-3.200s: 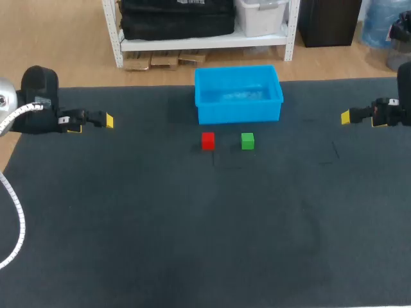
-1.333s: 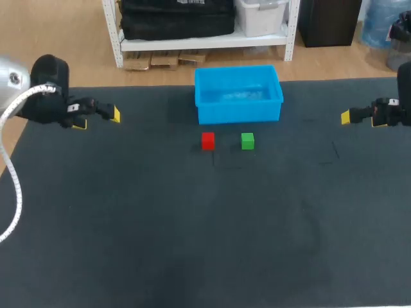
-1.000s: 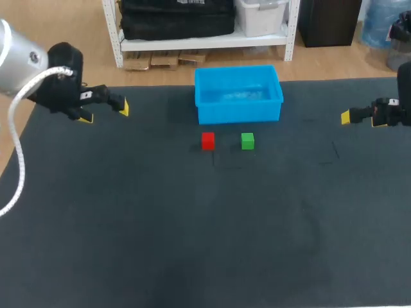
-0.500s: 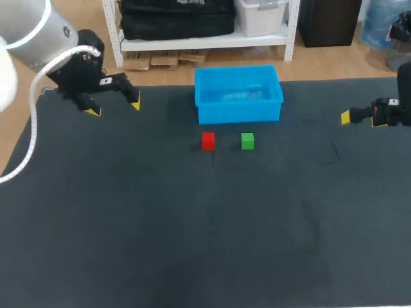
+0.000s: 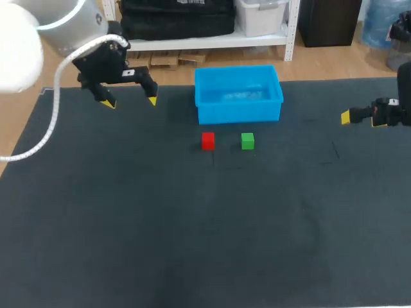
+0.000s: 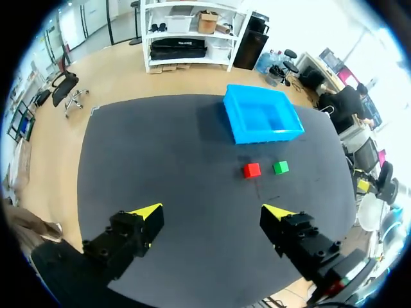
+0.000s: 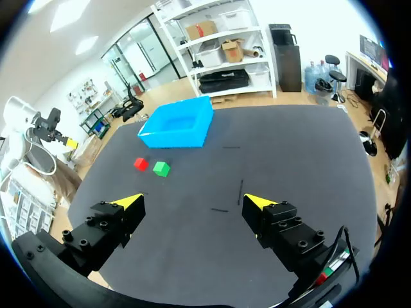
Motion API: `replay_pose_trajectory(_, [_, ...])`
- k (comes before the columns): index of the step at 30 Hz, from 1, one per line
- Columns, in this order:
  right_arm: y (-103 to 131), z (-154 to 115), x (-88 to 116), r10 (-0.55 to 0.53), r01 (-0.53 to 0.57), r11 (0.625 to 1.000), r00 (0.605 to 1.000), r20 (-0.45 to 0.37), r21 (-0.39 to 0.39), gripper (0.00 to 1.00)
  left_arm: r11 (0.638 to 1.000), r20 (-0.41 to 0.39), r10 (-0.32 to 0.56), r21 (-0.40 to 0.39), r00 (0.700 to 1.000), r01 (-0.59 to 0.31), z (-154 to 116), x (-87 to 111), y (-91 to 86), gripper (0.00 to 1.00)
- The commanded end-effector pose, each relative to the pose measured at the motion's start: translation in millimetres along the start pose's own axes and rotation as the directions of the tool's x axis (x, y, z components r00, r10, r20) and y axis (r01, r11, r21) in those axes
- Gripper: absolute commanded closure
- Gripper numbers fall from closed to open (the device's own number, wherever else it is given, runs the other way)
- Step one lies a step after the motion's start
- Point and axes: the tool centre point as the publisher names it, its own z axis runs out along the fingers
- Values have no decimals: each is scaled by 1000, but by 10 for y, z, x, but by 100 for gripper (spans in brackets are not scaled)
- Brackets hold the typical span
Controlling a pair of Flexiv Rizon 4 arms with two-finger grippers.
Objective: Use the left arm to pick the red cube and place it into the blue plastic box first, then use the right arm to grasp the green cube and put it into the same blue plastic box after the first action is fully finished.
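Observation:
A small red cube (image 5: 208, 140) and a small green cube (image 5: 248, 140) sit side by side on the dark table, just in front of the blue plastic box (image 5: 239, 109), which looks empty. My left gripper (image 5: 131, 101) hangs open high over the table's far left, well left of the box. In the left wrist view, the red cube (image 6: 251, 170), green cube (image 6: 280, 167) and box (image 6: 263, 133) lie far ahead of the open left gripper (image 6: 212, 209). My right gripper (image 5: 345, 117) stands open at the right edge; its view shows the red cube (image 7: 140, 163), green cube (image 7: 161, 168) and box (image 7: 177, 131) far ahead.
The dark mat (image 5: 192, 224) covers the whole table. Thin dark marks (image 7: 240, 190) lie on it right of the cubes. Wide bare mat spreads in front of the cubes and to both sides.
My left arm has risen and swung right from the left edge toward the box, its gripper staying open. The right arm, cubes and box have not moved.

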Motion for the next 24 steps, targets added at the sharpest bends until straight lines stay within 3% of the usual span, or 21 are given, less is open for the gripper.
replay_pose_trajectory(1, [1, 1, -2, 0, 0, 1000, 1000, -1, 2, 0, 998, -41, 8, -69, 999, -11, 49, -134, -104, 0])
replay_pose_trajectory(24, [1, 1, -2, 0, 0, 1000, 1000, -1, 2, 0, 989, -107, -4, -149, 994, -12, 174, -488, -493, 0])
